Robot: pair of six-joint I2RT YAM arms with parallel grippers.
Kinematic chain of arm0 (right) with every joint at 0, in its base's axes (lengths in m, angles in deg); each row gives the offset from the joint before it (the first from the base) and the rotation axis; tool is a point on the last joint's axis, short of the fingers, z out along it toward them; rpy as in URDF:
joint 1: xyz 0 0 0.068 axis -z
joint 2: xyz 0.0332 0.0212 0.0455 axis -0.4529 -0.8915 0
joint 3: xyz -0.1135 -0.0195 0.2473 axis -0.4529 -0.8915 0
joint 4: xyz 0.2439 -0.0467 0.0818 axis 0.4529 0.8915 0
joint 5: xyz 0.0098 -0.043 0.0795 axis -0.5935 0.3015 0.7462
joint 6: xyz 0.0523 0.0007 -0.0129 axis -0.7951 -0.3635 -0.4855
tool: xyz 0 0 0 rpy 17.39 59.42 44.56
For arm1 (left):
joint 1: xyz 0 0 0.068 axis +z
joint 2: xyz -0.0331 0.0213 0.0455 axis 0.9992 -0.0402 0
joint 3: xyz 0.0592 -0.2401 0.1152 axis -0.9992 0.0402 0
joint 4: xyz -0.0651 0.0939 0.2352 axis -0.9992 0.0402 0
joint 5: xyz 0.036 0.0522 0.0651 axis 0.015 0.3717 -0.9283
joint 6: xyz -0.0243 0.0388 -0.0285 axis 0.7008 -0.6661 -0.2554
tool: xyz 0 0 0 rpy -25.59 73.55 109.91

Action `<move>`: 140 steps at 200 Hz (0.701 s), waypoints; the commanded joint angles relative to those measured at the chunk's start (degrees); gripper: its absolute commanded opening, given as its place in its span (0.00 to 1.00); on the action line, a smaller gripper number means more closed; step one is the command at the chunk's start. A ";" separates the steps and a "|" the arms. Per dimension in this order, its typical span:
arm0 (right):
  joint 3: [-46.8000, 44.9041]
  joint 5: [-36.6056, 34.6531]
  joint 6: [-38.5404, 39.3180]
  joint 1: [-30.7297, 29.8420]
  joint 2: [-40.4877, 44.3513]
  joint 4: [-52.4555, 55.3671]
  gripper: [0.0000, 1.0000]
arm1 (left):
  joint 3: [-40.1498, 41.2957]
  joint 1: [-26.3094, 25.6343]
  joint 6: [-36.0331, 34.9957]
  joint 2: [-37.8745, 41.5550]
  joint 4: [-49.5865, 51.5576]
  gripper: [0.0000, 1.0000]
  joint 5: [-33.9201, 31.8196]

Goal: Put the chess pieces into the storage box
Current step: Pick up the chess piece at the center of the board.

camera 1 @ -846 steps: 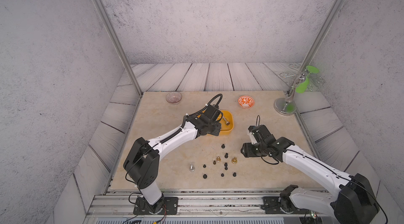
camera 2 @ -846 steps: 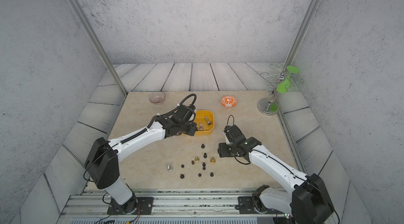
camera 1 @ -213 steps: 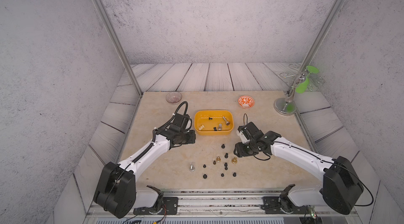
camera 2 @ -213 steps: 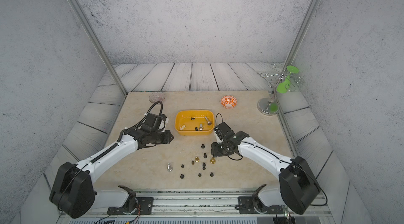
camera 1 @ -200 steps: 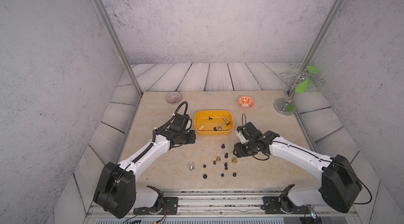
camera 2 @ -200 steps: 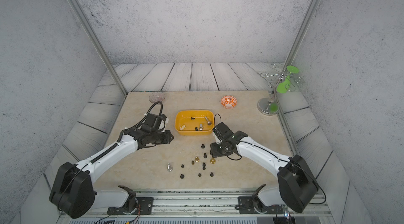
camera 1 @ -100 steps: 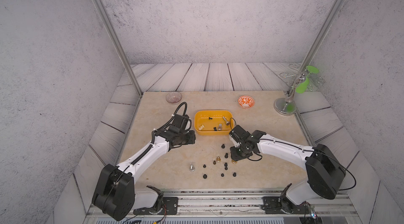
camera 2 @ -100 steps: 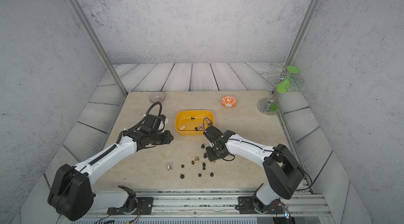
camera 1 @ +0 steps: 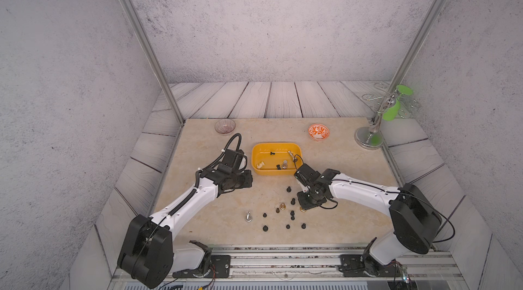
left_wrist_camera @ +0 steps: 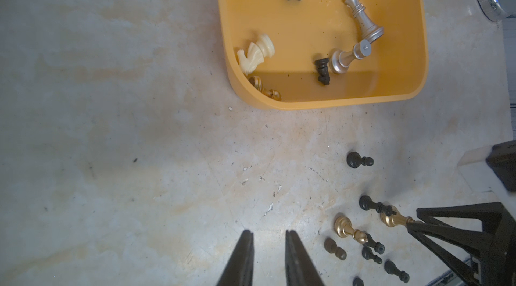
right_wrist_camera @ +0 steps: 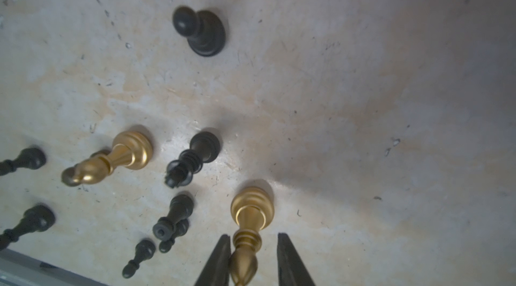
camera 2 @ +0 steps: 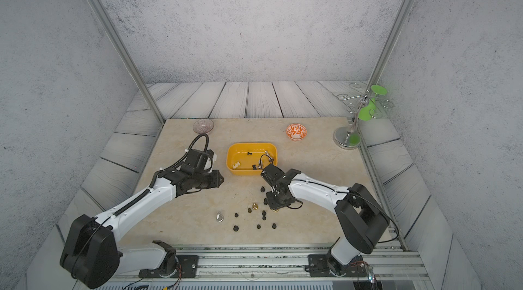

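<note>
Both arms have shifted. The left gripper (left_wrist_camera: 269, 233), earlier over the storage box (camera 1: 276, 145), has drawn back to beside that box's left end. The right gripper (right_wrist_camera: 253, 235) has moved slightly across and down over the loose chess pieces (camera 1: 282, 206) on the box's near side, narrowing its jaws as it came.

Beside the box's left end, the left gripper hangs over bare table (left_wrist_camera: 139, 131), its jaws a narrow slit apart with nothing between them. Inside the box lie a cream knight (left_wrist_camera: 255, 52), two silver pieces (left_wrist_camera: 363, 19) and a few dark ones, all but one silver piece on their sides.

On the near side of the box's right end, a gold piece (right_wrist_camera: 252, 209) stands upright on its round base. The right gripper comes down over it, so its long axis runs up between the fingers. One finger (right_wrist_camera: 220, 254) touches its neck; the other stands off with a clear gap, so the grasp is not yet made. The piece sits off-centre in the jaws, and closing may tip it. The right arm is plainly the nearer; the left gripper is well apart from it.
</note>
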 commanded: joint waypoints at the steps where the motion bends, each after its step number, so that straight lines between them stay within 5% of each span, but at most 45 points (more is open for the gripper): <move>1: 0.13 -1.39 -0.52 -0.38 -1.65 0.92 0.28 | 0.72 0.35 0.34 1.49 -0.30 0.24 -0.65; 63: 0.73 -0.94 0.04 -0.56 -1.35 1.65 0.11 | 1.02 0.35 0.51 1.75 -0.07 0.24 -0.76; 140: 2.80 -0.05 0.69 -0.48 4.25 3.93 0.08 | 1.07 0.35 1.12 2.30 0.42 0.24 -1.38</move>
